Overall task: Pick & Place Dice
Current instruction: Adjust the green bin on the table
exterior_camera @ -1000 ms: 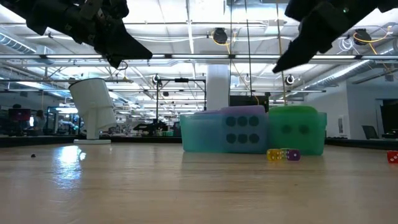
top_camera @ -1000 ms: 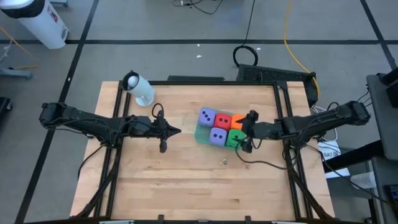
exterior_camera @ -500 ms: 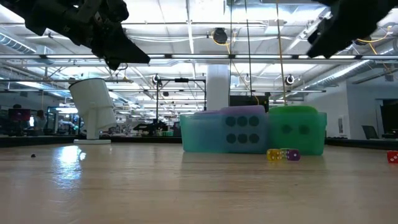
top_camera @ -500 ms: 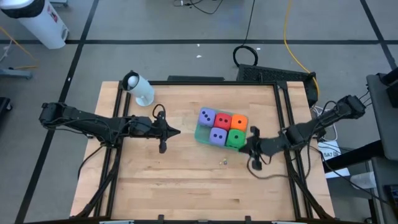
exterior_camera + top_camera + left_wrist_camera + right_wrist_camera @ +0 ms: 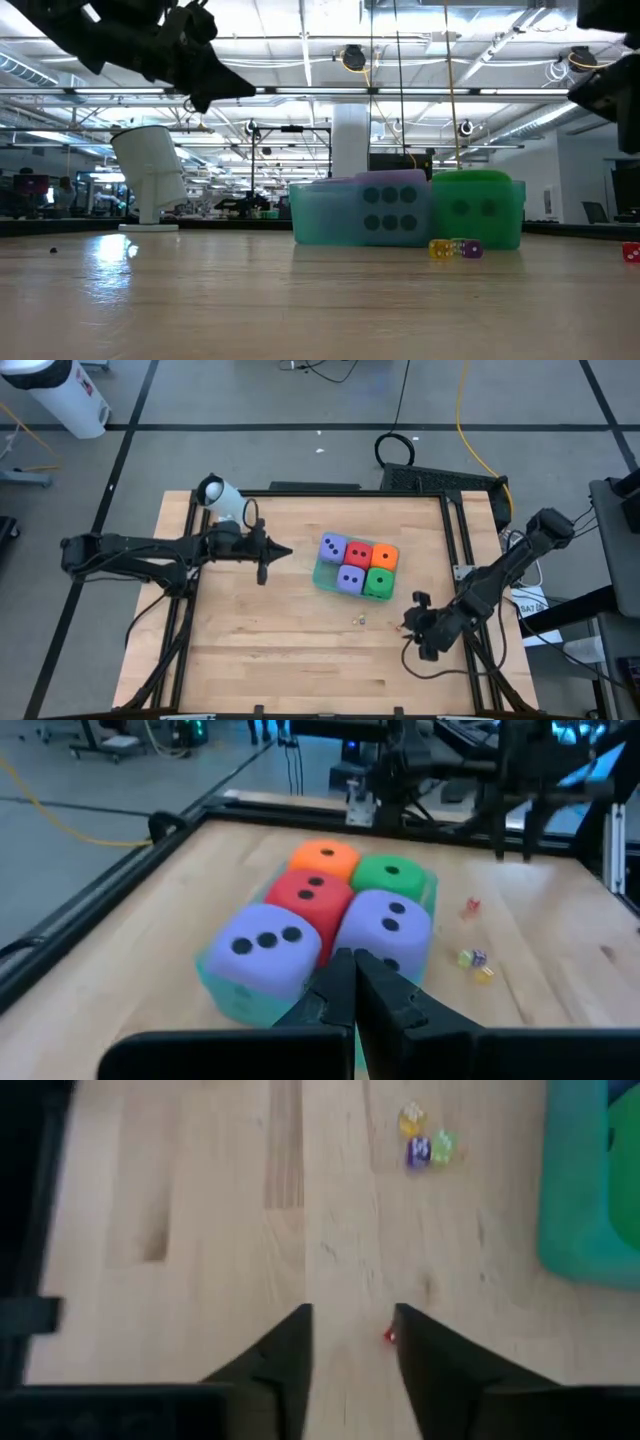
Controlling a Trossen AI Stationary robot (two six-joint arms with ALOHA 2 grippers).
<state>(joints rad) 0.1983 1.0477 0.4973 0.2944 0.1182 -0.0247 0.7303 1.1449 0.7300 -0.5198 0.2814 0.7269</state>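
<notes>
Five dice sit packed in a teal tray (image 5: 322,573) near the table's middle: purple (image 5: 333,547), red (image 5: 358,554) and orange (image 5: 385,557) in the far row, purple (image 5: 351,579) and green (image 5: 379,582) in the near row. My left gripper (image 5: 288,551) hovers shut to the tray's left, pointing at it, its fingers (image 5: 345,982) closed together. My right gripper (image 5: 408,622) is open, low over the bare wood near and right of the tray. A tiny red speck (image 5: 389,1336) lies by one of its fingers; I cannot tell whether they touch.
A white cylinder (image 5: 226,502) stands at the far left corner, close to my left arm. Tiny coloured specks (image 5: 361,618) lie on the wood just near of the tray. Black frame rails (image 5: 462,560) run along the table's sides. Bare wood stretches across the near half.
My right gripper has drawn back from the tray's right side toward the table's near right, coming lower over the wood. My left gripper has shifted a little toward the far edge. The dice and tray have stayed put.
</notes>
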